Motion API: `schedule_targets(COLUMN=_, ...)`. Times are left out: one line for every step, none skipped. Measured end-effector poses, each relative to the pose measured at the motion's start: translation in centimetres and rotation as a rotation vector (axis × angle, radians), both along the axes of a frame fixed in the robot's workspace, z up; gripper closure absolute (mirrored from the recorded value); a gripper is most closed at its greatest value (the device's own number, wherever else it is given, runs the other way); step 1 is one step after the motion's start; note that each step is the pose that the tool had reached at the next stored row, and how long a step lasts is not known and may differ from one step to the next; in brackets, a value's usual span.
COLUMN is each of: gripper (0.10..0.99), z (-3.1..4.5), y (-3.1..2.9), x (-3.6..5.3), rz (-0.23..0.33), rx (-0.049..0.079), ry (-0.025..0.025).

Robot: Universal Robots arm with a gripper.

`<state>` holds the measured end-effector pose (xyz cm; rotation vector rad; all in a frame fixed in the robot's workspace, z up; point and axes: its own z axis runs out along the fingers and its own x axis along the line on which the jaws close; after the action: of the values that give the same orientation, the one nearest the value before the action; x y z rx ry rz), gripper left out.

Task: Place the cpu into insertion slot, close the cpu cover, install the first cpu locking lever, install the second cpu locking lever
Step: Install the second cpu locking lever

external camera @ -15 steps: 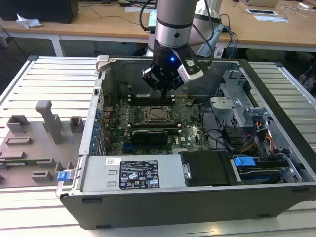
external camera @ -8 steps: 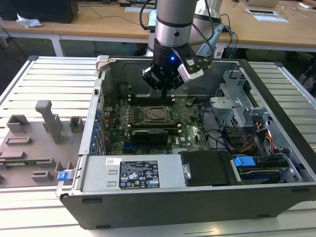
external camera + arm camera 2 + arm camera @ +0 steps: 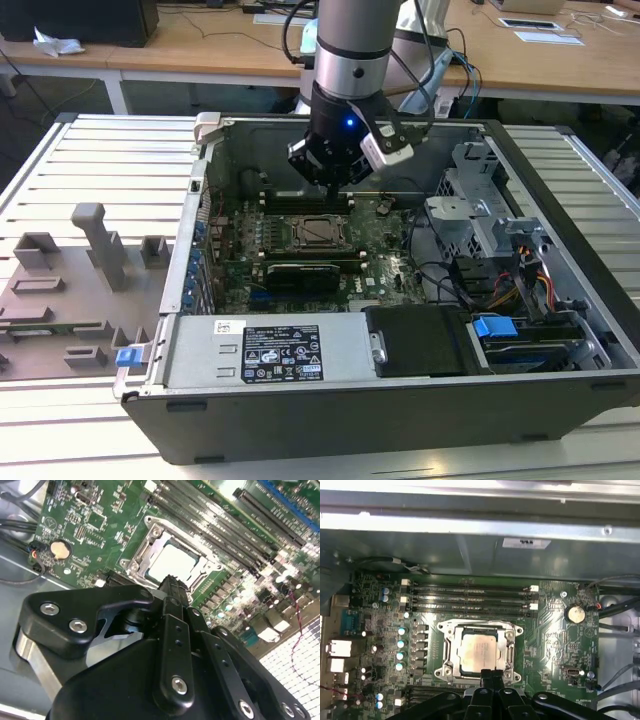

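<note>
- Black, matte, screw-studded claw point(image 3: 492, 676) hanging over the motherboard, fingertips pressed together and holding nothing, tips poised just above the near rim of the socket in both wrist views.
- Directly beyond the tips: small thin square cpu point(image 3: 478, 651) with a flat silvery-grey metal top, lying level inside the square insertion slot point(image 3: 446, 652) with its black-and-metal rim; placement looks done.
- Thin silver metal frame of the cpu cover point(image 3: 150, 546) lying flat around the chip, the cut-out window showing the bright lid; closing appears done as well.
- Locking levers: too fine to make out, so impossible to judge whether either is latched; likely the part left.
- Around the socket: glossy green circuit board point(image 3: 552, 632) crowded with small cylindrical capacitors, long narrow black memory slots point(image 3: 470, 600), a round silver coin cell point(image 3: 576, 613).
- Further out, in the exterior view: open grey sheet-metal computer case point(image 3: 190, 290) with bare folded walls, resting on a slatted pale metal surface point(image 3: 110, 160); grey moulded fixture blocks point(image 3: 95, 240) off to the exterior view's left.
</note>
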<state>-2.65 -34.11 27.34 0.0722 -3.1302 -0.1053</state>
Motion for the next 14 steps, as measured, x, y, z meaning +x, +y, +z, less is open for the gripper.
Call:
schedule_targets(gripper=0.980, z=-0.09, y=-0.20, x=0.00, rz=0.000, rx=0.001, ry=-0.0001)
schedule_targets(gripper=0.980, z=-0.17, y=-0.37, x=-0.01, rz=0.000, rx=0.001, ry=0.0000)
schedule_targets(gripper=0.980, z=-0.25, y=-0.53, x=-0.01, rz=0.000, rx=0.002, ry=-0.0001)
schedule_targets(gripper=0.980, z=-0.33, y=-0.74, x=-0.02, rz=0.000, rx=0.002, ry=0.0000)
schedule_targets(gripper=0.980, z=-0.40, y=-1.08, x=-0.03, rz=0.000, rx=0.003, ry=-0.0001)
schedule_targets(gripper=0.980, z=-0.46, y=-1.35, x=-0.04, rz=0.000, rx=0.005, ry=-0.0001)
schedule_targets(gripper=0.980, z=-0.51, y=-1.54, x=-0.05, rz=0.000, rx=0.005, ry=-0.0001)
schedule_targets(gripper=0.980, z=-0.55, y=-1.68, x=-0.06, rz=0.000, rx=0.006, ry=0.0000)
schedule_targets(gripper=0.980, z=-0.59, y=-1.80, x=-0.07, rz=0.000, rx=0.006, ry=-0.0001)
schedule_targets(gripper=0.980, z=-0.65, y=-1.95, x=-0.07, rz=0.000, rx=0.007, ry=0.0000)
schedule_targets(gripper=0.980, z=-0.70, y=-2.04, x=-0.07, rz=0.000, rx=0.007, ry=0.0000)
schedule_targets(gripper=0.980, z=-0.79, y=-2.12, x=-0.07, rz=0.000, rx=0.008, ry=-0.0001)
schedule_targets(gripper=0.980, z=-0.92, y=-2.19, x=-0.07, rz=0.000, rx=0.009, ry=0.0000)
schedule_targets(gripper=0.980, z=-1.10, y=-2.26, x=-0.07, rz=0.000, rx=0.010, ry=-0.0001)
